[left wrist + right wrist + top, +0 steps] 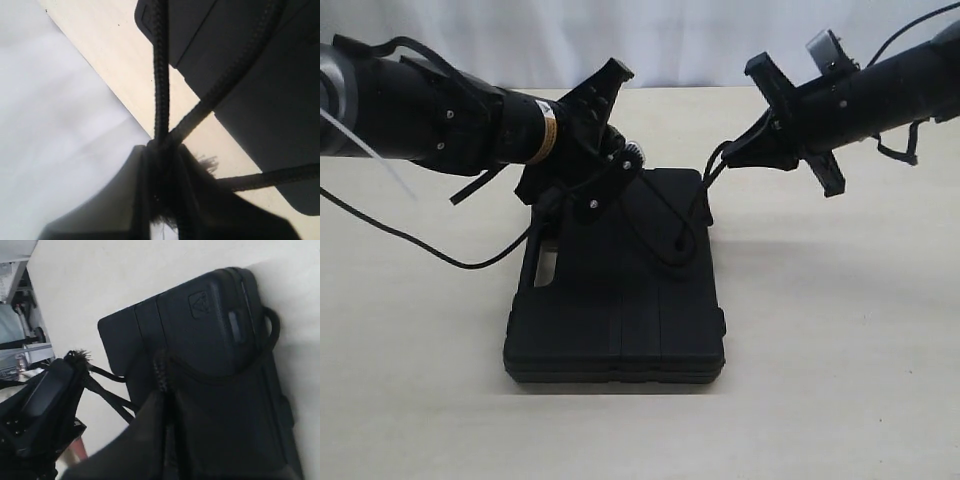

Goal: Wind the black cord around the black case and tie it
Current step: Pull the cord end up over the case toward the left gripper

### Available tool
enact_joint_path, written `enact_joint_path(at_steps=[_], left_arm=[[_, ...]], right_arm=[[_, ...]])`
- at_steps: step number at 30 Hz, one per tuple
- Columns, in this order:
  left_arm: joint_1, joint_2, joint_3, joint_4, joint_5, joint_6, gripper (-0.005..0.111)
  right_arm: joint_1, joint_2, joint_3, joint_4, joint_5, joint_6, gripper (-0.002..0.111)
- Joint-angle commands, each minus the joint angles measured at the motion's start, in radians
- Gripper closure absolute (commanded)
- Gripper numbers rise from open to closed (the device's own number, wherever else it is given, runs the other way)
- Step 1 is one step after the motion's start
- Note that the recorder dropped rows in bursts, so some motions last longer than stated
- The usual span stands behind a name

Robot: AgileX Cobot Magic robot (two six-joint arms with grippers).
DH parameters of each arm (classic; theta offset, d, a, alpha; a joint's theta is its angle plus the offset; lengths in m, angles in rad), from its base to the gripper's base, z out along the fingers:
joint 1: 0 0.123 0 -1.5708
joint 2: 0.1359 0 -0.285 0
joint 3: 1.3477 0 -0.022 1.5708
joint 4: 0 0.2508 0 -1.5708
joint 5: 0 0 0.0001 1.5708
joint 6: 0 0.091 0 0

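The black case lies flat on the beige table, its handle slot toward the left arm. The black cord crosses the lid and hangs in a V between both grippers. My left gripper hovers above the case's far left corner, shut on the cord; three strands leave its jaws and a frayed tuft sticks out beside them. My right gripper is above the case's far right corner, shut on the cord. That strand runs over the case and hooks round its edge.
A thin robot cable trails over the table at the left, near a white strip. A white backdrop closes off the far table edge. Bare table lies right of and in front of the case.
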Motion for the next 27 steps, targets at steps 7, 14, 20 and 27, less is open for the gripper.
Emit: enact_joint_path(at_steps=[7, 14, 20, 27], left_arm=[[-0.005, -0.001, -0.058, 0.004, -0.010, 0.002, 0.107], [-0.005, -0.001, -0.084, 0.004, 0.001, 0.002, 0.107], [-0.005, -0.001, -0.084, 0.004, 0.007, 0.002, 0.107], [-0.005, -0.001, -0.084, -0.028, 0.013, -0.021, 0.107]], right_arm=[[-0.088, 0.002, 0.047, 0.230, 0.057, -0.076, 0.104], [-0.088, 0.002, 0.047, 0.326, 0.110, -0.076, 0.104], [-0.088, 0.002, 0.047, 0.329, 0.124, -0.076, 0.104], [-0.085, 0.002, 0.047, 0.329, 0.099, -0.075, 0.104]])
